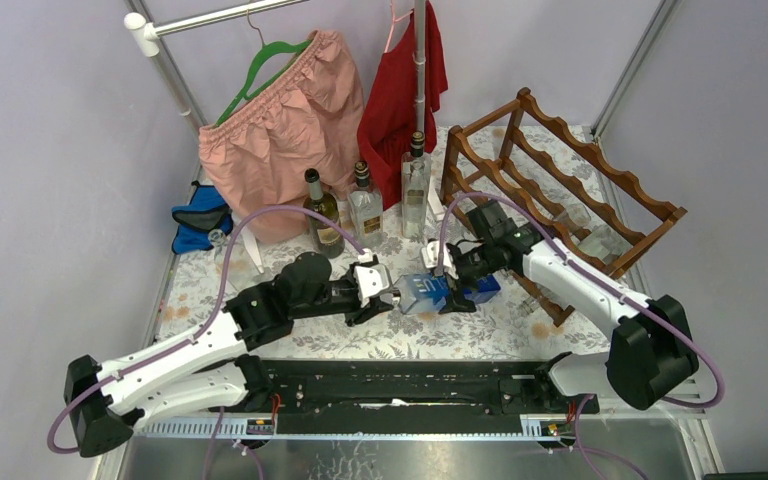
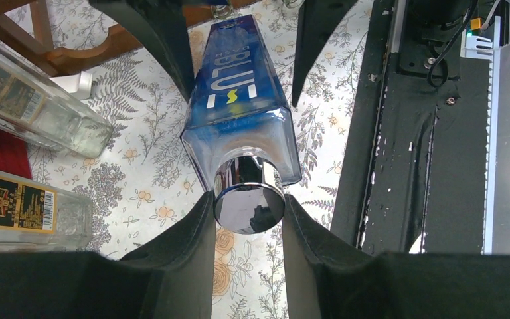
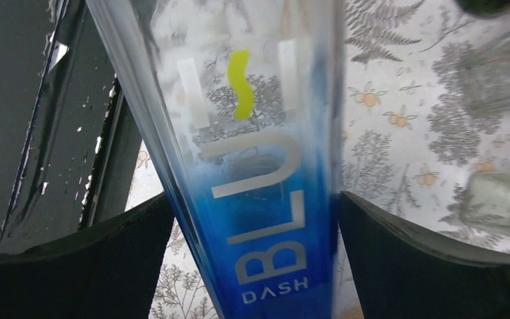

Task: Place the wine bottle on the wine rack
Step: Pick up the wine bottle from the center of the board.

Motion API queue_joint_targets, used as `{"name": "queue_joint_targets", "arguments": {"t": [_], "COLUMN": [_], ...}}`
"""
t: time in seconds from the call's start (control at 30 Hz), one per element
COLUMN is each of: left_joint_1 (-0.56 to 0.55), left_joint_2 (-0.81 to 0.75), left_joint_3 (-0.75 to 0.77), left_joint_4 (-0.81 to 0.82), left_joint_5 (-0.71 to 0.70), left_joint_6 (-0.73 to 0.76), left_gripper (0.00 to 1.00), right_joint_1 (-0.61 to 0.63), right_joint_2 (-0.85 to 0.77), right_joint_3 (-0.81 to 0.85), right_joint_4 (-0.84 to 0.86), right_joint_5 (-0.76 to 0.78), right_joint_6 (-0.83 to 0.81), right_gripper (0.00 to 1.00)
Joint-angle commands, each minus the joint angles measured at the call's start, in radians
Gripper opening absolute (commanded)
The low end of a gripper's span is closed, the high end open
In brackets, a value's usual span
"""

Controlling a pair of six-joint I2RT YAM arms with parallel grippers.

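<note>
The bottle [image 2: 239, 100] lies level above the desk [image 1: 410, 340] between the two arms, well short of the rack [image 1: 600, 153]; whether its base rests on the cloth cannot be told. The left fingers [image 2: 186, 252] are clenched on the chrome cap [image 2: 249, 199] alone; the right fingers [image 3: 106, 266] stand spread to either side of the blue glass body, with a sliver of desk showing past one of them in the left wrist view, so they are not yet clamped.

The main risk is the cap grip; it is round, polished and small, and the whole bottle hangs out beyond it, so it could turn or slide out and drop. If the left lets go before the right has closed, the bottle falls. The flat glass sides look slick, and the right fingers are already spread wide to span them, so a hold there may be shallow and let the bottle tip nose-down on the lift.

Three upright bottles [image 1: 365, 210] stand just behind the handover point, the tallest just beside the rack's near end; a swing toward the rack could knock them over. Pink shorts [image 1: 280, 120] and a red garment [image 1: 400, 90] hang above them. The right arm's own forearm lies between the bottle and the rack, so the carry needs a lift and a turn; a scalloped rail could catch the bottle.
</note>
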Motion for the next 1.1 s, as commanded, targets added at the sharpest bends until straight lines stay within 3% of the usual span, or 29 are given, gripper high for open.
{"name": "queue_joint_targets", "arguments": {"t": [0.0, 0.1, 0.23, 0.33, 0.37, 0.47, 0.53, 0.73, 0.87, 0.93, 1.07], "left_joint_1": [-0.009, -0.011, -0.011, -0.011, -0.011, -0.009, -0.009, -0.002, 0.0, 0.0, -0.001], "left_joint_2": [-0.037, -0.05, -0.06, -0.054, -0.053, -0.078, -0.138, -0.395, -0.451, -0.443, -0.438], "left_joint_3": [0.05, 0.044, 0.033, 0.024, 0.023, 0.017, -0.019, -0.126, -0.231, -0.262, -0.274], "left_joint_4": [0.018, 0.022, 0.03, 0.038, 0.039, 0.025, 0.042, 0.005, 0.062, 0.08, 0.121], "left_joint_5": [-0.01, -0.012, -0.035, -0.043, -0.063, -0.158, -0.223, -0.335, -0.304, -0.293, -0.205], "left_joint_6": [-0.02, -0.033, -0.077, -0.154, -0.203, -0.385, -0.514, -0.881, -1.104, -1.097, -0.85], "left_gripper": [0.02, 0.02, 0.02, 0.09, 0.31, 0.77, 0.97, 0.99, 0.99, 0.99, 0.98], "right_joint_1": [0.034, 0.041, 0.041, 0.041, 0.041, 0.042, 0.041, 0.041, 0.041, 0.041, 0.042], "right_joint_2": [0.021, 0.027, 0.023, 0.001, -0.007, -0.033, -0.056, -0.131, -0.16, -0.161, -0.118], "right_joint_3": [-0.048, -0.07, -0.087, -0.118, -0.127, -0.143, -0.157, -0.19, -0.212, -0.21, -0.162], "right_joint_4": [0.07, 0.082, 0.094, 0.142, 0.156, 0.181, 0.206, 0.276, 0.313, 0.304, 0.202], "right_joint_5": [0.003, -0.011, -0.039, -0.064, -0.072, -0.077, -0.076, -0.07, -0.076, -0.077, -0.113], "right_joint_6": [-0.006, -0.024, -0.025, -0.007, 0.005, 0.03, 0.041, 0.078, 0.091, 0.088, 0.051], "right_gripper": [0.96, 0.82, 0.42, 0.21, 0.15, 0.01, 0.0, 0.0, 0.0, 0.0, 0.0]}}
